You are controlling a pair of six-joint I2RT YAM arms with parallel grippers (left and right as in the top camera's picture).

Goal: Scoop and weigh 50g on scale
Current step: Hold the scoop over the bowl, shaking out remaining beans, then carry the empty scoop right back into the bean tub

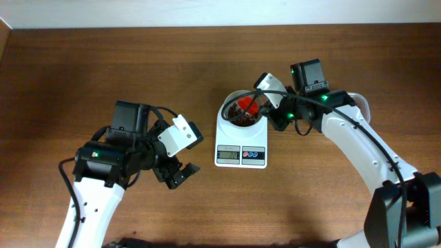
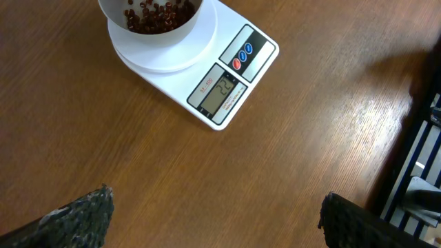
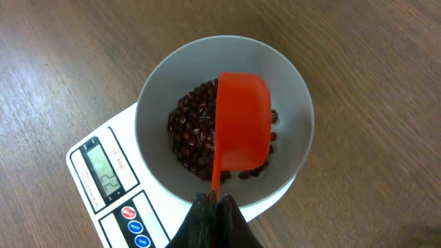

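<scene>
Beans (image 3: 189, 131) lie on the scale (image 3: 103, 172) beyond the right tool (image 3: 212, 201), which pinches the scoop (image 3: 241, 124); left tool (image 2: 217, 213) gapes empty; more probably needed.

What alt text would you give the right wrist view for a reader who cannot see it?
A red-orange scoop, its handle held in the shut jaws of the right gripper, hangs over a white bowl of dark red-brown beans. The bowl stands on a small white scale with its display at lower left, on a brown wooden table.
</scene>
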